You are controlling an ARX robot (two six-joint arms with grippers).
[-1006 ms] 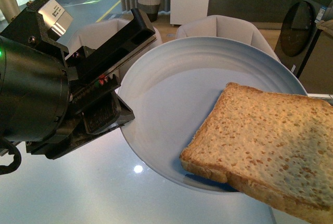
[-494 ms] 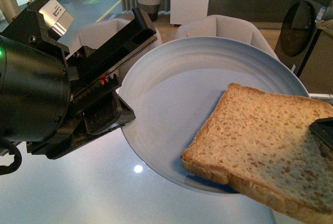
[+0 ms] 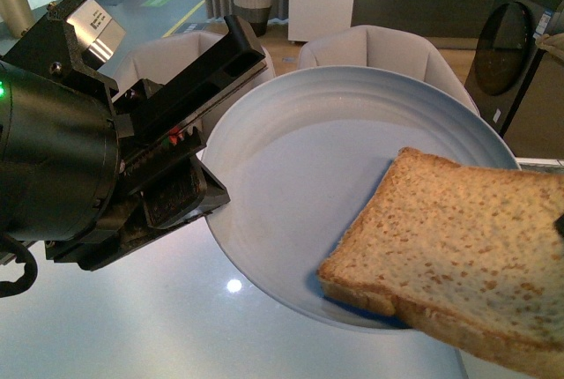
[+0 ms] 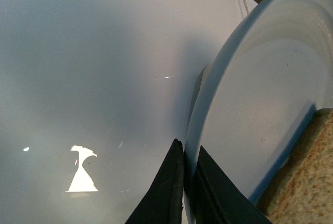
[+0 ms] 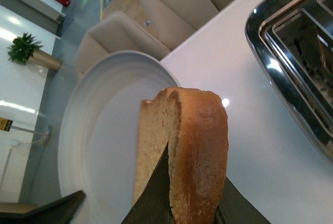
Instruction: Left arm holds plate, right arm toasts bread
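The square slice of light-brown wholemeal bread [image 3: 458, 247] has drifted a little to the right over the last second. Its far corner now sits lower and further right against the round pale blue-grey plate [image 3: 300, 159]. Only its near left part still overlaps the plate's right side, and the dark shadow beneath it suggests it hangs clear of the plate instead of lying on it.

The right tool [image 5: 192, 199] is clamped on the bread. The right wrist view shows the slice edge-on with a dark jaw pressed to each face. In the front view only a dark sliver of that tool shows at the far right edge.

The bulky black left tool [image 3: 225, 123] has not moved. It is closed on the plate's left rim, one jaw on each side of it, and holds the plate tilted above the glossy white desk [image 3: 132, 326].

This suggests the lift off the plate is done and the carry has begun. A shiny steel toaster [image 5: 296, 52] with open slots stands on the desk and shows only in the right wrist view. The slice is well apart from it, so the next stretch likely means travelling there and lining the slice's edge up with a slot.
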